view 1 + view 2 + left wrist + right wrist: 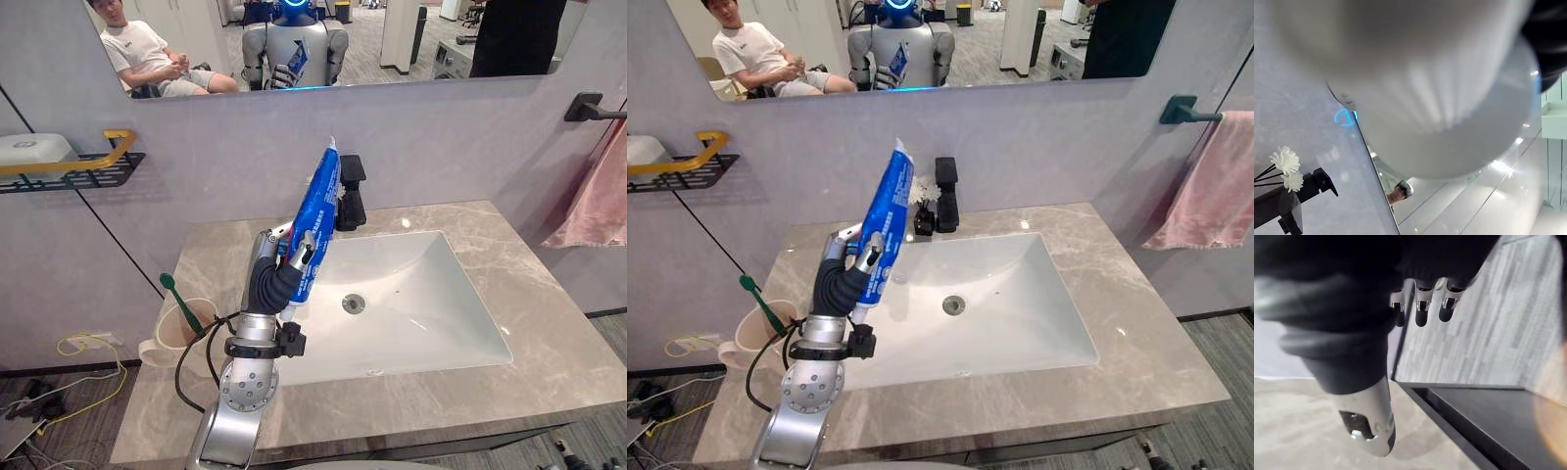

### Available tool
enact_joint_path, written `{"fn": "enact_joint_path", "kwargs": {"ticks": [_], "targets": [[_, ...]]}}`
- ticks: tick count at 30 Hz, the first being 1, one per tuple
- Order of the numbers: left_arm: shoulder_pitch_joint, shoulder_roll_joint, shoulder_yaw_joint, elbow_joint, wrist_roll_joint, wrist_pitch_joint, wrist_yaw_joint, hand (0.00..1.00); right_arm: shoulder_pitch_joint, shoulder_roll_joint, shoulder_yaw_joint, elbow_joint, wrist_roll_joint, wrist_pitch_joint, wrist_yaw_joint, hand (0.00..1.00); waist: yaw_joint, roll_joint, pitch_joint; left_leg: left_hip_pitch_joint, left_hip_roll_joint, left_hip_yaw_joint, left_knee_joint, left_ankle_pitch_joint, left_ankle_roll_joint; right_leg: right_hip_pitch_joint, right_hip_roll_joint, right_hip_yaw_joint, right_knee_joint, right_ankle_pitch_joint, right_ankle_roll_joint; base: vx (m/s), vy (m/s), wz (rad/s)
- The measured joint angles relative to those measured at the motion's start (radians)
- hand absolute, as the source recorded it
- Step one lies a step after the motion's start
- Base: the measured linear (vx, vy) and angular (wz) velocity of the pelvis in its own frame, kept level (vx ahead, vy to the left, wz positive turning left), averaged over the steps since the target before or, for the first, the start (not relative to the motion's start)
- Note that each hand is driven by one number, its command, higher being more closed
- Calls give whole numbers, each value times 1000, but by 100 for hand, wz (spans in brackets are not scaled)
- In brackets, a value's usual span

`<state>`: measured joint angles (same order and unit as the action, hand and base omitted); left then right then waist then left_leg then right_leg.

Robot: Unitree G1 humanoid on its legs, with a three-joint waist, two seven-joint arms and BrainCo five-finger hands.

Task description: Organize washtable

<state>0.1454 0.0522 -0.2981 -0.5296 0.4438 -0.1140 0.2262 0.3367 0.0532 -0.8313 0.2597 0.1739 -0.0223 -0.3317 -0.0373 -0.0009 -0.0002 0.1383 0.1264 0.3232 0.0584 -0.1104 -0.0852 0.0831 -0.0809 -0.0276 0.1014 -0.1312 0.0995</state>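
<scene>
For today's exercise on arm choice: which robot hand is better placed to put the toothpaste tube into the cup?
Left. The left robot hand grips the toothpaste tube, and the cup stands just to its left. The right robot hand hangs over the floor, empty.

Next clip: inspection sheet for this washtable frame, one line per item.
Surface: marble counter with a white sink set in it.
Job's things: blue toothpaste tube held tilted above the sink's left edge; green toothbrush in cup at counter's left.
Clutter: flower vase beside black faucet.
Hands: left hand curled round the tube; right hand relaxed, holding nothing.
Cables: yellow cable on floor, left.
Surroundings: mirror reflecting a seated person; wall shelf; pink towel.
</scene>
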Motion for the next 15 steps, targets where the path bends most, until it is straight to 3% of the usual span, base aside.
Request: {"fn": "enact_joint_path", "kwargs": {"ticks": [7,15], "targets": [[0,0,3,-12,0,1,-3,100,9,17,-75,-226,-55,31,-41,0,-1,-1,0,9,-2,13,17,-22,3,7,-11,2,0,3,6,-2,18,-5],[0,0,23,-12,2,1,-22,100,13,-6,-104,-500,-107,28,-59,0,-5,-6,-1,13,1,38,26,-30,1,1,-10,11,0,3,6,-18,0,-10]]}}
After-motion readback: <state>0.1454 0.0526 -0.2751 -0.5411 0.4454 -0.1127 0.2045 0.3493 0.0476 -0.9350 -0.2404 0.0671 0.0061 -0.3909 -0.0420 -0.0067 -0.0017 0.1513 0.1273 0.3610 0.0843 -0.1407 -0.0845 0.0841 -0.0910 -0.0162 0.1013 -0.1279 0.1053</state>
